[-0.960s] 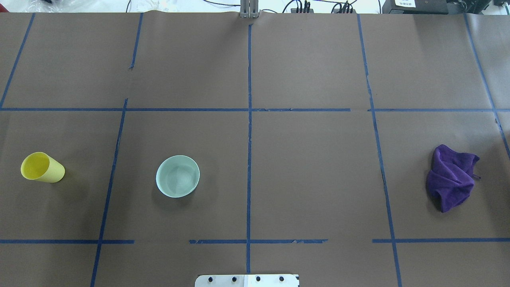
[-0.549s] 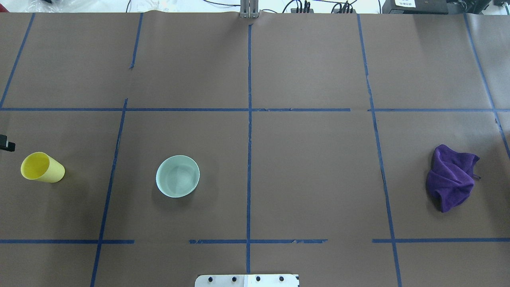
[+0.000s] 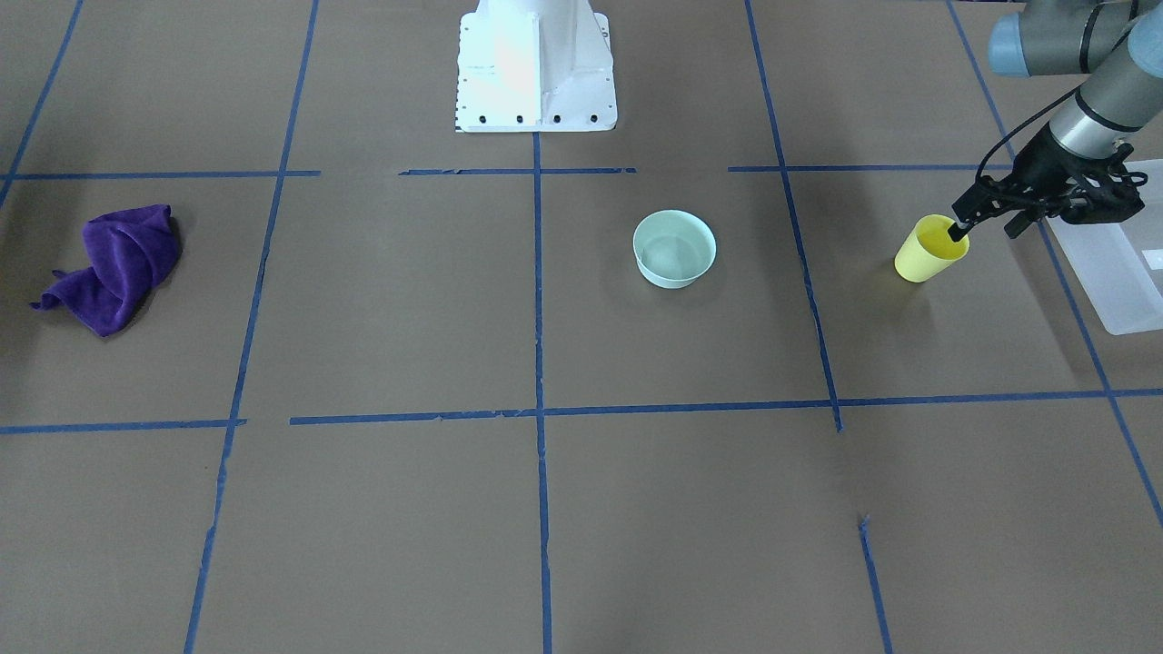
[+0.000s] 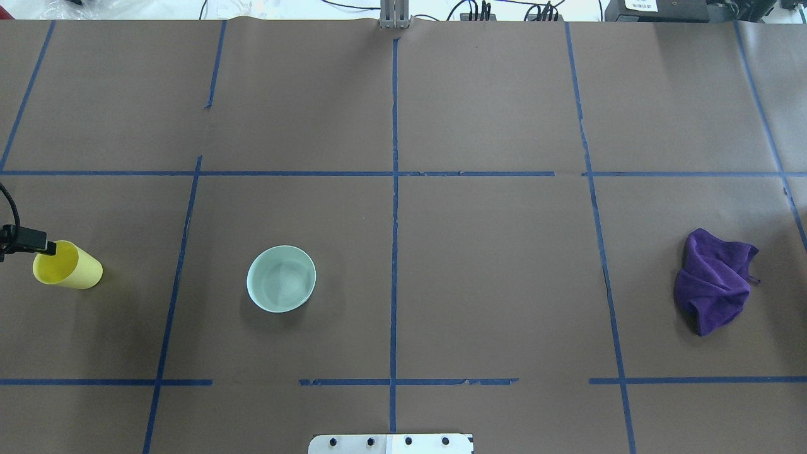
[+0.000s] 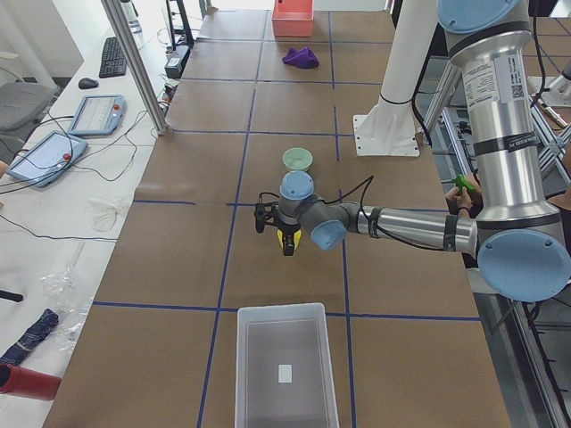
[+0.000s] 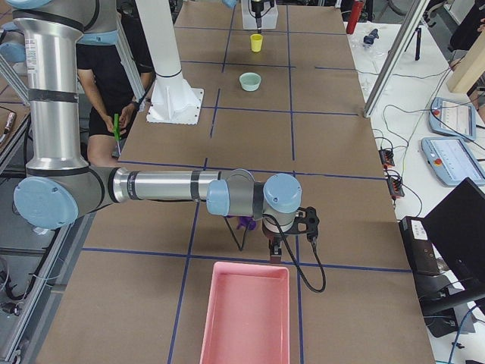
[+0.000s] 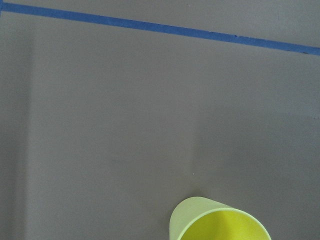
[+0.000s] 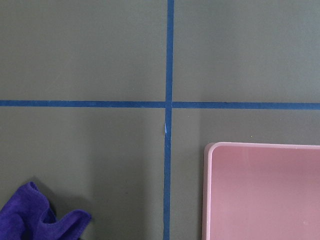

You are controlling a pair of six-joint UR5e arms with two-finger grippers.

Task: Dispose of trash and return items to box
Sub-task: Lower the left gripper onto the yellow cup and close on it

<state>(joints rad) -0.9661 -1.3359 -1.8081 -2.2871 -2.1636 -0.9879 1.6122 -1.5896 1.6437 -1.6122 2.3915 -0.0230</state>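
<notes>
One finger of the spread left pincer (image 3: 986, 229) dips over the yellow cup (image 3: 919, 262).

The small yellow plastic tumbler cup (image 3: 919, 262) is smooth and matt. The crumpled purple cloth (image 3: 118, 263) is napped; the bench (image 3: 409, 309) is covered in matt brown paper.

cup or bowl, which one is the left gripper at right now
The yellow cup: the left gripper has a fingertip at its rim, while the green bowl sits apart, untouched.

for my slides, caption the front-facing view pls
Left gripper open at the yellow cup, translucent box beside it; mint bowl and purple cloth sit apart.
</notes>
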